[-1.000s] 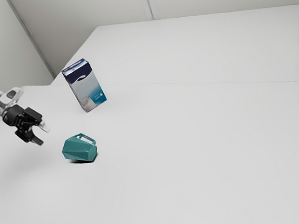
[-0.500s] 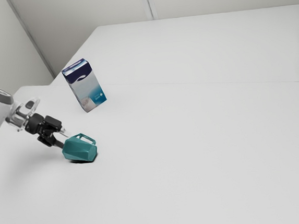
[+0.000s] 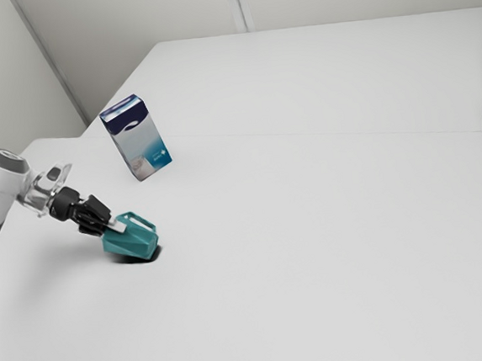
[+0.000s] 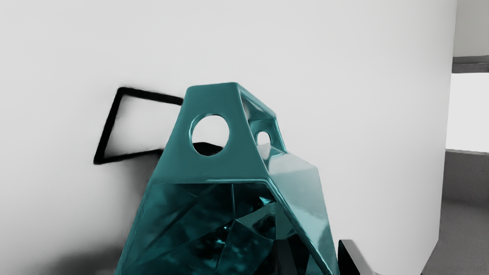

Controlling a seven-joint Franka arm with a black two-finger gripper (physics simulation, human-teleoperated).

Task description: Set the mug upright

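Teal mug [image 3: 135,242] is on its side at left of frame in the exterior view, just below mid-height, mouth turned to the pincer [image 4: 315,248], base away toward lower right. Contact with the white bench [image 3: 330,232] can't be confirmed. Pincer is closed on the mug wall [image 4: 305,191]: one finger is inside the mouth, the other outside. Carton [image 3: 139,140] stands clear, upper left.

Handling, judged by look: light, stiff, glossy hard shell, so probably slippery; chipping possible if knocked. Faceted wall gives flat faces for the pads, so a pinch near the rim is sound, but the weight hangs off to the base end and slip or pivot is likely under fast rotation. Handle [image 4: 219,95] is usable as a backup hold, though the loop is narrow. Mug needs to be turned slowly until base is down, then released gently.
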